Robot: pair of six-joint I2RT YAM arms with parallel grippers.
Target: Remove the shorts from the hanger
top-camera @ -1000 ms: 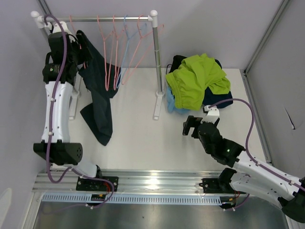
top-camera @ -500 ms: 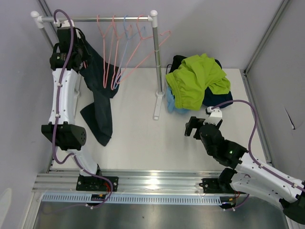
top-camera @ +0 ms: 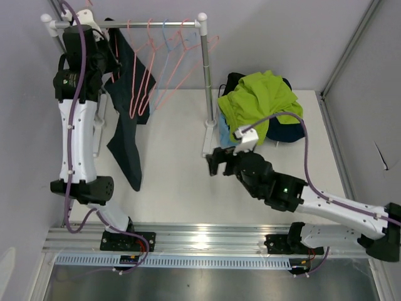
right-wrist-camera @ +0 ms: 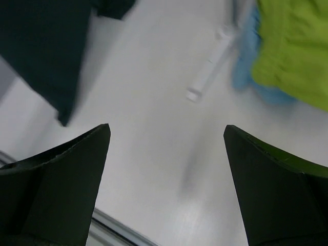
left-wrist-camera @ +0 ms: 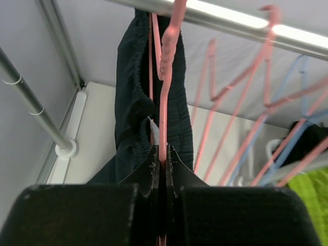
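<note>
Shorts, upper left: judged soft, limp, light; best gripped at the waistband. Left fingers are clamped on hanger; right fingers are held apart.

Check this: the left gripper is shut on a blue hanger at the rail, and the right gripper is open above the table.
Not quite. The hanger in the left gripper is pink, not blue; the left wrist view shows it. The rest stands: shut, at the rail, with the right gripper open above the table.
</note>
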